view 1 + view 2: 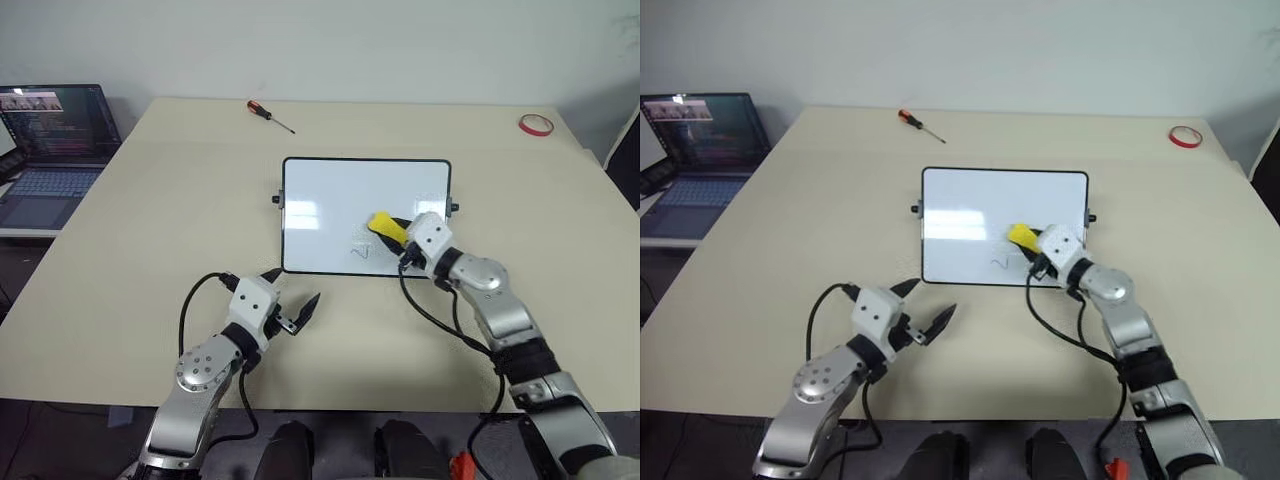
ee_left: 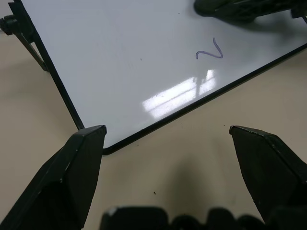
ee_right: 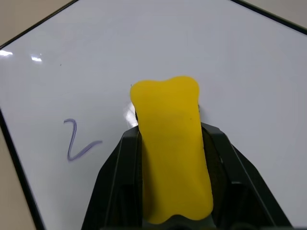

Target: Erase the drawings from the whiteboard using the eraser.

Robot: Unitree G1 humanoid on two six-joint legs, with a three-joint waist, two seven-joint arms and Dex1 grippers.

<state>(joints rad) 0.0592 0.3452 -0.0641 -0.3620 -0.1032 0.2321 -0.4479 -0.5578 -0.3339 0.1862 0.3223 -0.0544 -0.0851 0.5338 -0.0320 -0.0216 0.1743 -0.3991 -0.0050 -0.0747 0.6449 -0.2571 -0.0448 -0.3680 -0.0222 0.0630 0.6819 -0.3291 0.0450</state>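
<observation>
Beige table [image 1: 120,250]: right gripper [image 1: 402,237] clamps the eraser [image 1: 386,227] over the whiteboard [image 1: 330,200]; next, wipe 1 blue squiggle [image 3: 76,141] beside it.

Bare table [image 1: 150,220] all around the whiteboard [image 1: 330,195]; screwdriver [image 1: 270,115], tape ring [image 1: 536,124] well apart.

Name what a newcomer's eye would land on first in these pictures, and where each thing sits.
The bright yellow eraser stands out first, clamped in the right gripper over the whiteboard at the middle of the table. Next comes the blue scribble on the board near its front edge, beside the eraser. The left gripper hovers open above the table just in front of the board's near left corner.
</observation>
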